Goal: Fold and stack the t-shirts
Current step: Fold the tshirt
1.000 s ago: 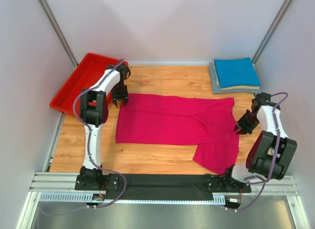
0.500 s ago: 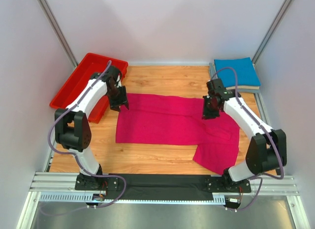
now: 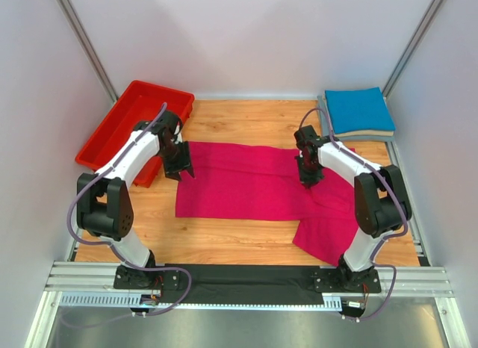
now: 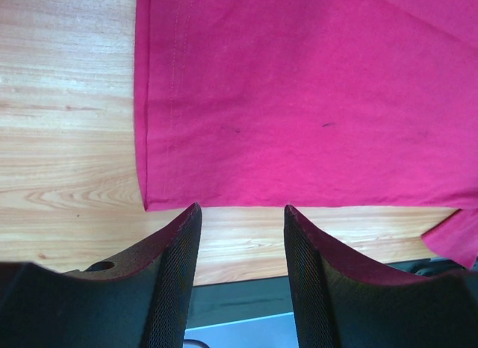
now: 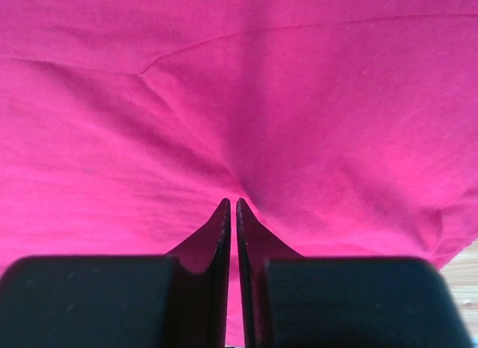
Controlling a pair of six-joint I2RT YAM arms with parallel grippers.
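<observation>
Both ends of the magenta t-shirt (image 3: 246,187), flat on the tabletop (image 3: 246,120) with its long axis left to right, are covered: its corner lies just ahead of the open left hand (image 4: 240,210), while the closed right hand (image 5: 231,202) has cloth directly beneath itself.

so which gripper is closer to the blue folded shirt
Right. The right gripper hovers over the pink shirt a little left of the blue folded shirt; the left gripper is far off, beside the red bin.
</observation>
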